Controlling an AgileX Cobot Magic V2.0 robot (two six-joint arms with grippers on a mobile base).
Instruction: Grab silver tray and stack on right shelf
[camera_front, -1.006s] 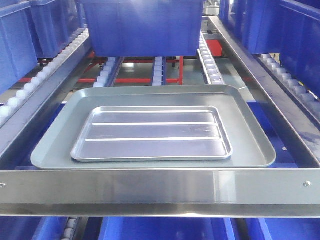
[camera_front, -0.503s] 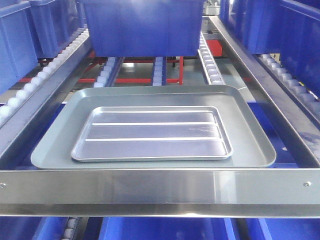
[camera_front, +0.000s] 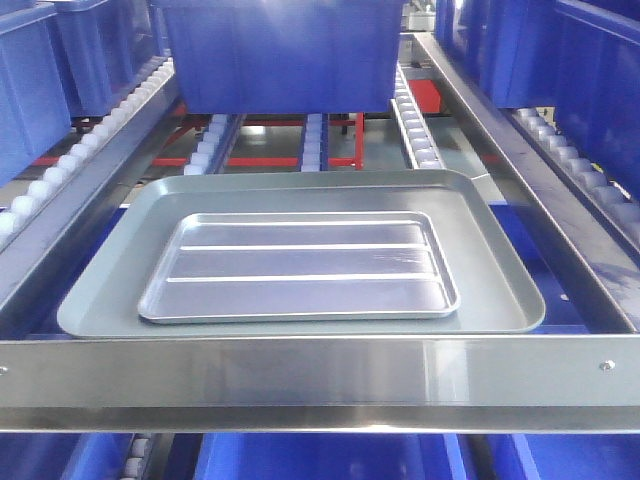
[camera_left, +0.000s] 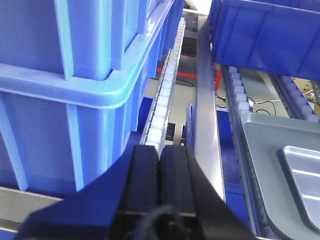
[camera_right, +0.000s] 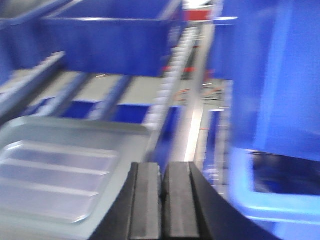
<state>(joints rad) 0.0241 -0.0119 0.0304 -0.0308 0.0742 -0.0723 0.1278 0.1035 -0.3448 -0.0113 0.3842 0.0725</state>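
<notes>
Silver tray sits left of my right pincer, long axis running across the rack.

The silver tray (camera_front: 298, 266) lies flat on the roller rack. My right pincer (camera_right: 162, 200) has its fingers pressed together, the tray just to its left and ahead; my left pincer (camera_left: 160, 187), also together, has it off to its right. I judge the right arm nearer. I can read no labels or writing.

Blue bins (camera_front: 285, 55) on roller rails (camera_front: 415, 125)
</notes>
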